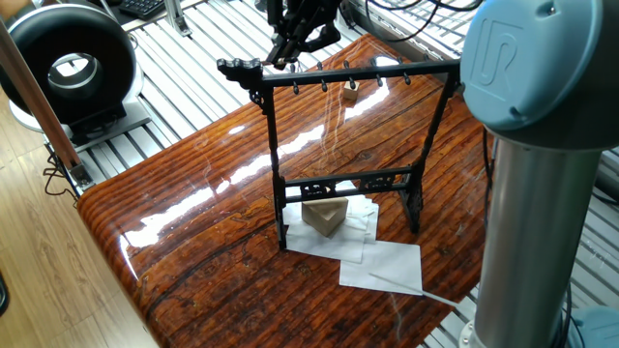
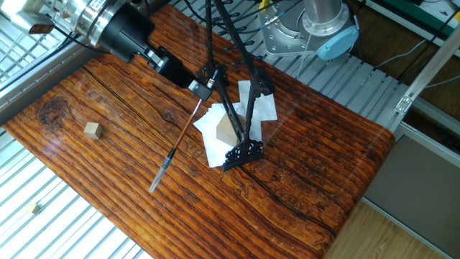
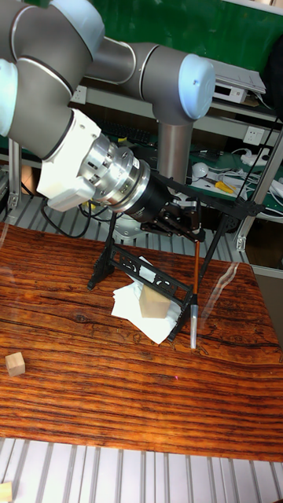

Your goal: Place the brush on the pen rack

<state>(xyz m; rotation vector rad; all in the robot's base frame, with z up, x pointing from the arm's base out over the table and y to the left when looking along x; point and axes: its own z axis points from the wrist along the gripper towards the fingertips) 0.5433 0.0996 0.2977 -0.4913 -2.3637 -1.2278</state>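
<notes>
The brush [image 2: 183,137], a thin rod with a red-brown shaft and a grey lower end, is held slanted [image 3: 194,292] with its tip well above the table. My gripper [image 2: 205,83] is shut on its top end, close to one end of the crossbar of the pen rack [image 1: 348,75]. The tall black rack [image 3: 228,203] stands upright on the wooden table, and the brush sticks out sideways near one end of its crossbar. In the view from behind the rack, the gripper [image 1: 290,46] sits just behind the crossbar's left end. The brush is not clear there.
White papers [image 1: 382,263] and a tan wooden block [image 1: 324,215] lie at the rack's feet, with a thin pale rod [image 1: 397,282] on the paper. A small wooden cube [image 2: 90,129] sits apart on the table. The arm's base [image 2: 323,21] is behind the table, and its grey column [image 1: 532,213] fills the right side.
</notes>
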